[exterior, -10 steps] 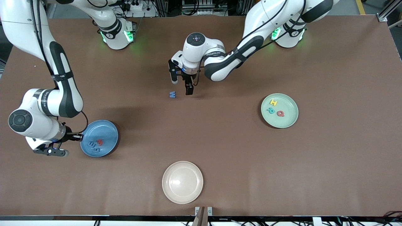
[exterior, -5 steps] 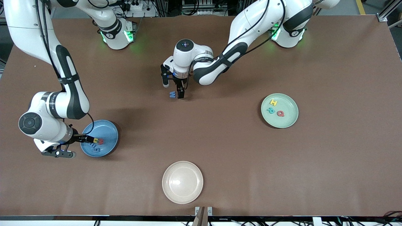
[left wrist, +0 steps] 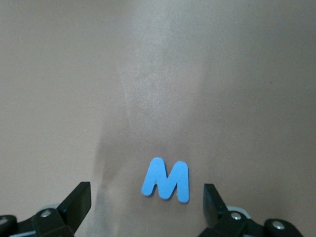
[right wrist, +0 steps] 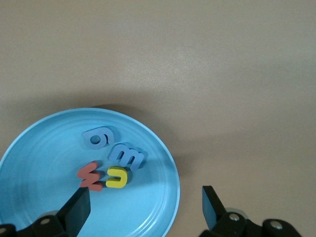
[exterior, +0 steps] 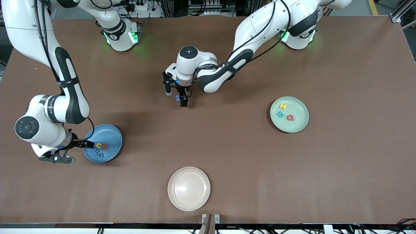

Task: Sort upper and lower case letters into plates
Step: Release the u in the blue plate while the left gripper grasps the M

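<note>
A blue letter M [left wrist: 167,180] lies flat on the brown table between the fingers of my left gripper [left wrist: 145,187], which is open and not touching it. In the front view this gripper [exterior: 175,97] is at mid-table and mostly hides the letter. My right gripper [right wrist: 145,192] is open and empty over the rim of the blue plate [right wrist: 49,148]. That plate holds a yellow letter [right wrist: 118,177], a red one [right wrist: 90,176] and two blue ones [right wrist: 127,156]. The mint green plate [exterior: 297,125] holds a yellow [exterior: 283,106], a teal [exterior: 279,114] and a red letter [exterior: 290,117].
An empty cream plate [exterior: 188,188] sits near the table's front edge, nearer to the front camera than the blue letter. The blue plate [exterior: 110,136] lies toward the right arm's end of the table, the green plate toward the left arm's end.
My right gripper opened and let a yellow letter drop into the blue plate. My left gripper moved over the blue letter M and now straddles it.
</note>
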You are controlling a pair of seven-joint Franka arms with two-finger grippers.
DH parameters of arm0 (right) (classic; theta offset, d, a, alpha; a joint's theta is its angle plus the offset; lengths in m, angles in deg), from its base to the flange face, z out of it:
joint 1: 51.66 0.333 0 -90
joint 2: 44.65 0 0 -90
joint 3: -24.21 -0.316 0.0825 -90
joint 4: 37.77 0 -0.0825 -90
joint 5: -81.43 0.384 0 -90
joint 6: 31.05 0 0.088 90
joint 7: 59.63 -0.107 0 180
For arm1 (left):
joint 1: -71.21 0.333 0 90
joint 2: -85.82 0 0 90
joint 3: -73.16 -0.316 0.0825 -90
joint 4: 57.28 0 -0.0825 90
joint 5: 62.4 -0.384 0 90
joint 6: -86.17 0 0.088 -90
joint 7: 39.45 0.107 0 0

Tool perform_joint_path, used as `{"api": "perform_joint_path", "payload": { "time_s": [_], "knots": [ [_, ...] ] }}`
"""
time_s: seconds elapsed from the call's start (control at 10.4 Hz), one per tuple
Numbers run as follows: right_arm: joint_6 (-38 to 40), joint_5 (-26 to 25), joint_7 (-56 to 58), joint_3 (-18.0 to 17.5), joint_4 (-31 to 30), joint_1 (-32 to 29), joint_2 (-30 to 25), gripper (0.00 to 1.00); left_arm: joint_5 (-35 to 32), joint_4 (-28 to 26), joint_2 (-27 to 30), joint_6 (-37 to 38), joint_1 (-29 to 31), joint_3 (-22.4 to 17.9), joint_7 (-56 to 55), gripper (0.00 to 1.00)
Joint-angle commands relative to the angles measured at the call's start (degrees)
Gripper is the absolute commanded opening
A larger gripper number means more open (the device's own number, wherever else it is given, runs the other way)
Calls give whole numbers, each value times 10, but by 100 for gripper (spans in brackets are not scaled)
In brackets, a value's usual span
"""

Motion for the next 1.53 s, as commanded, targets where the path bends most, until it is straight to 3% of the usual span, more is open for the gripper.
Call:
{"api": "perform_joint_path", "payload": {
  "time_s": [0.0, 0.29, 0.96, 1.34, 1.44],
  "knots": [
    [2, -7, 1, -4, 8, -5, 2, 100, 15, 24, -11, -2, -17, -13, 0, 97],
    [3, -7, 1, -4, 8, -5, 2, 100, 17, 27, -12, -2, -36, -34, -7, 81],
    [3, -7, 0, -4, 7, -2, 3, 100, 27, 35, -15, -2, -44, -39, -31, 62],
    [3, -7, -1, -5, 7, 0, 3, 100, 27, 34, -15, -2, -49, -39, -63, 38],
    [3, -7, -1, -5, 7, 0, 3, 100, 27, 34, -14, -2, -48, -39, -63, 27]
  ]
}}
